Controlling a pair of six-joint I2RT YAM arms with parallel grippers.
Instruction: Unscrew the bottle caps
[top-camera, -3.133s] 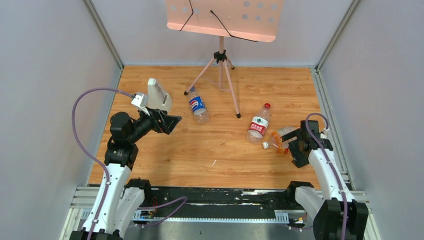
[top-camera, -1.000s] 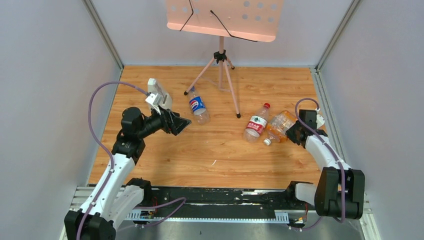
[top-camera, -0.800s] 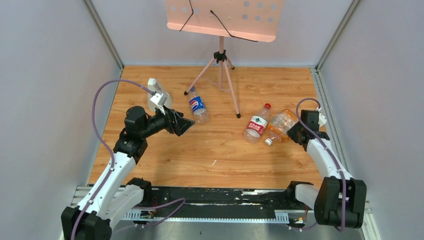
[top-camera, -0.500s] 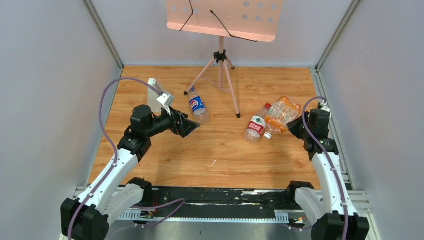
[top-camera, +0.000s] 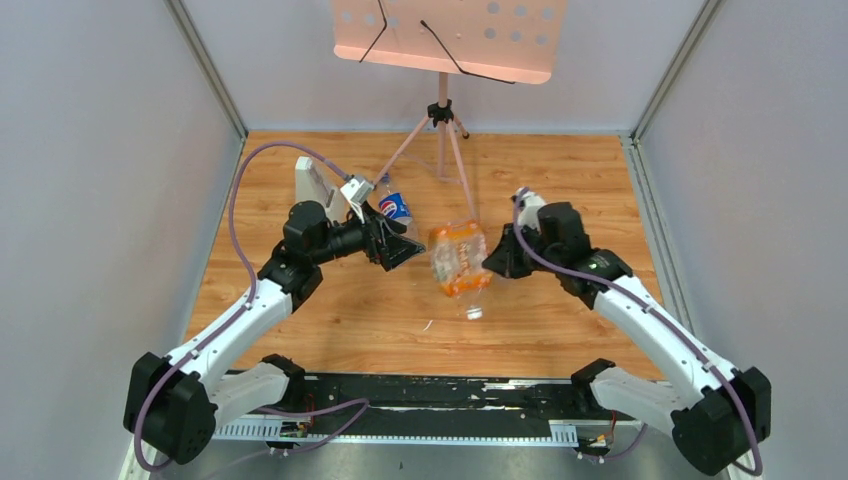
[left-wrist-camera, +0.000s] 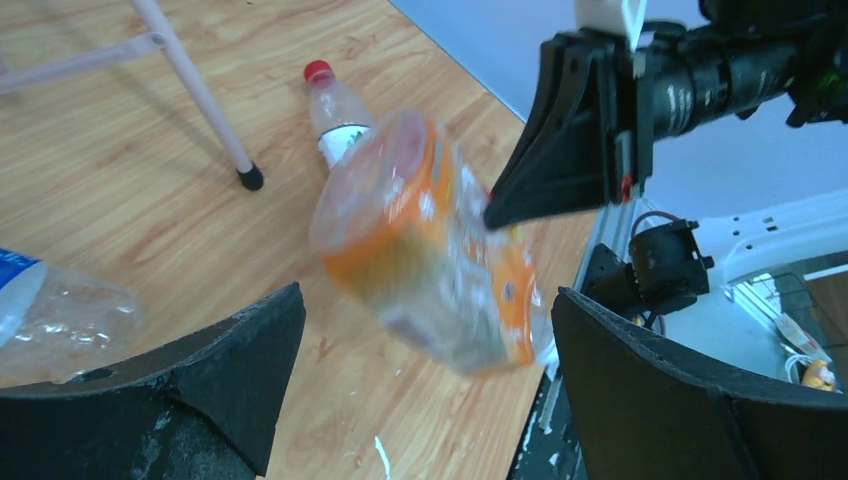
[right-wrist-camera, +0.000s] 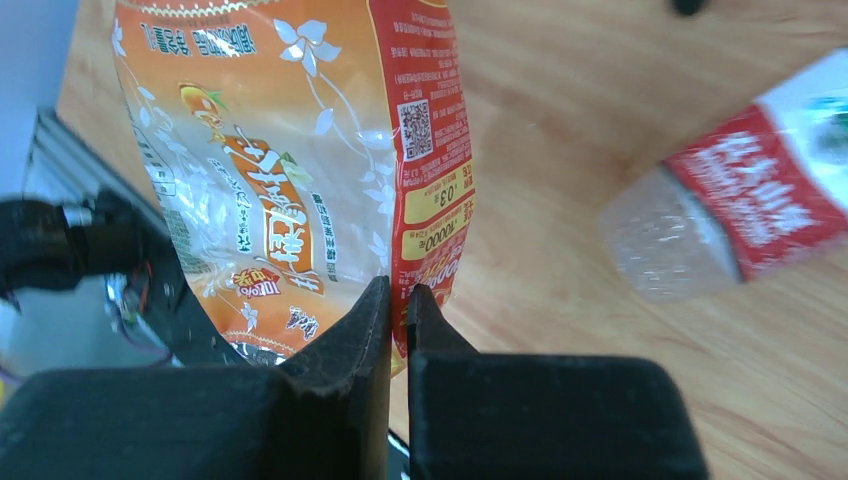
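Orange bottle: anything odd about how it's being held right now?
Yes. The right gripper seems to pinch only a thin edge of the orange bottle, jaws almost together, so it hangs tilted in the air. The left gripper is open beside it, not yet gripping.

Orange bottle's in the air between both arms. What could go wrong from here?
1. The right tool seems to pinch only a thin edge of the orange bottle, jaws almost together; hanging in mid-air, it may slip or swing.
2. Its white cap points down, away from the open left tool, which may close on the body instead.
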